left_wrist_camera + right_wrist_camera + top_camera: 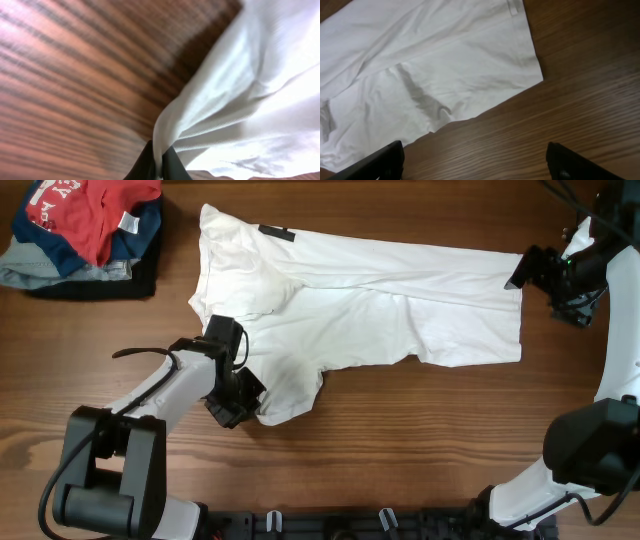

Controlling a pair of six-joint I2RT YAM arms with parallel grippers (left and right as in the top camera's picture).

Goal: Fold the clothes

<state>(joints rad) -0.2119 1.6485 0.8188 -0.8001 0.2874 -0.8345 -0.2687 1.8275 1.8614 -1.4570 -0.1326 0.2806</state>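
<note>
White clothes (400, 290) lie spread across the upper middle of my overhead frame on the wooden table (420, 450). My left gripper (161, 167) is pinched closed on their lower-left edge; my right gripper (475, 152) hangs wide open by the right hem, empty.

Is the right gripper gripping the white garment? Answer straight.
No, the right gripper stands open, with only bare table between its jaws, beside the white garment.
</note>
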